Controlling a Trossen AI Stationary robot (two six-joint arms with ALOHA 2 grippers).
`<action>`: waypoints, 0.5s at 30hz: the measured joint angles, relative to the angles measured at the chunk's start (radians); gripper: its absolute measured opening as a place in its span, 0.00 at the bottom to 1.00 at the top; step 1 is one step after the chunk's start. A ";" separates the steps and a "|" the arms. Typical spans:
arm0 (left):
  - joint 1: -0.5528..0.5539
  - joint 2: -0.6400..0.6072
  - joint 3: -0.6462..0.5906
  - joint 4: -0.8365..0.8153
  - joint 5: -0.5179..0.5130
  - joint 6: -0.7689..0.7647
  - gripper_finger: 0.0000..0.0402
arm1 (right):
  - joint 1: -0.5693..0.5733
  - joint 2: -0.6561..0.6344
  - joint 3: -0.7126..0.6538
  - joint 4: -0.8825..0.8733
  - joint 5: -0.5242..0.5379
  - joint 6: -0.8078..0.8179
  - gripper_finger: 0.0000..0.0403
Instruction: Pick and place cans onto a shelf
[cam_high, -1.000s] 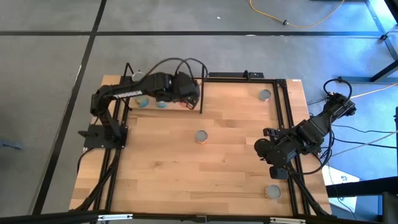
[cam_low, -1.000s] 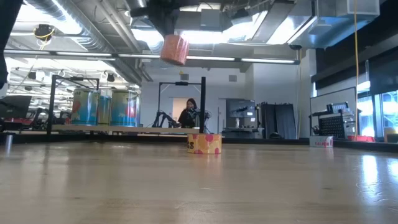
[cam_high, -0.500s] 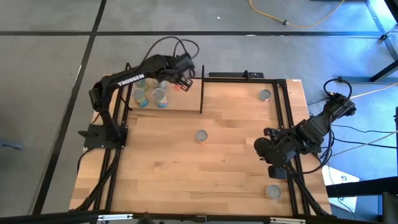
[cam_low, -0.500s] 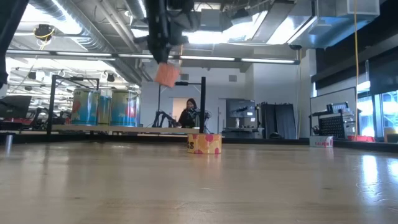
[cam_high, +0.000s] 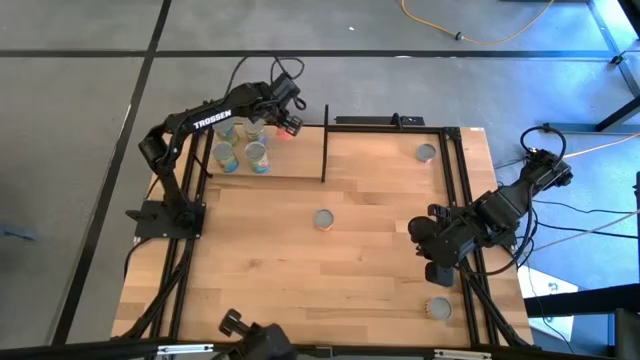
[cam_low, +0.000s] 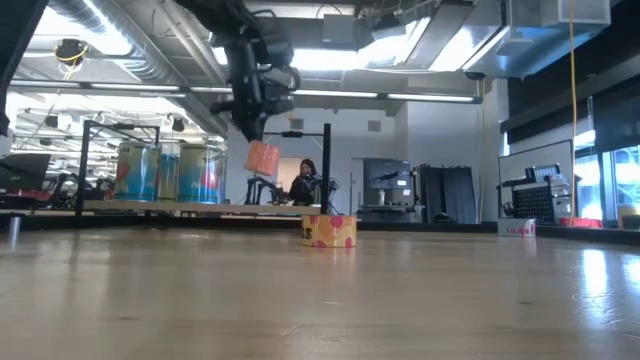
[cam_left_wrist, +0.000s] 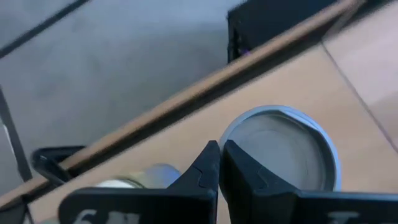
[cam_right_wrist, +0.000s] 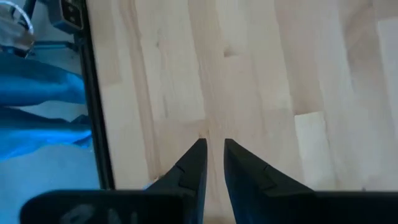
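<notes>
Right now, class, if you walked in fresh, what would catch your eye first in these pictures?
First, the left pincer at the table's far-left corner, shut on an orange-red can that it holds in the air above the shelf, where blue cans stand. Next, a lone can mid-table. The right pincer waits at the right edge.

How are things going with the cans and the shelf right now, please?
Left gripper shut on orange-red can, above far edge of shelf. Right gripper open, idle at right table edge. Nothing blocking.
</notes>
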 joint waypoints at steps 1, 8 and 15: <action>0.004 0.000 -0.013 0.003 0.002 0.001 0.00 | 0.000 0.000 0.000 0.000 0.010 0.000 0.14; 0.013 0.000 -0.100 0.094 0.008 0.029 0.00 | 0.000 0.000 0.000 0.000 0.027 0.001 0.14; 0.015 0.000 -0.165 0.176 0.011 0.048 0.00 | 0.000 0.000 0.000 0.000 0.028 0.001 0.14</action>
